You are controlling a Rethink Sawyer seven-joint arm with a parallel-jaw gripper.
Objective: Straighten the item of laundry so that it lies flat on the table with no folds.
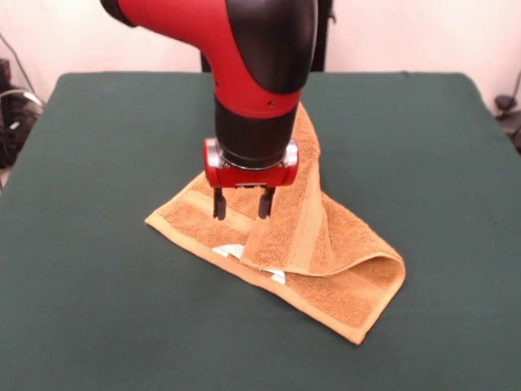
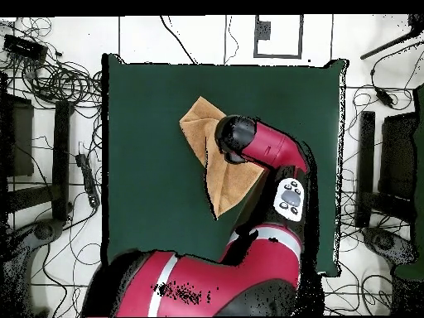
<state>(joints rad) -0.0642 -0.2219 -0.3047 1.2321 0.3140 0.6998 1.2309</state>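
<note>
**A:** so how's the small orange-tan terry towel (image 1: 326, 244) looking right now?

**B:** not flat, that's for sure. It's folded over on itself, with one flap doubled across the rest so a flat woven band (image 1: 305, 236) runs diagonally over the top layer. The corner nearest the camera in the front view lies flat on the table. A white label (image 1: 230, 252) peeks out from under the folded flap, along the towel's front edge. From overhead it reads as a long, pointed shape rather than a square.

**A:** where is it on the large dark green cloth-covered table (image 1: 98, 309)?

**B:** roughly mid-table, well clear of all four edges and corners. Plenty of green all around it.

**A:** and the red and black arm's gripper (image 1: 242, 204)?

**B:** hanging straight down over the towel, toward its left side in the front view. The two black fingers (image 1: 219, 204) are spread apart with a gap between them and nothing pinched; I can't tell whether the tips touch the cloth or hang just above it. In the overhead view the arm covers part of the towel, so the gripper itself is hidden there.

**A:** any bins or containers around?

**B:** none that I can make out on the table, just the towel.
</note>
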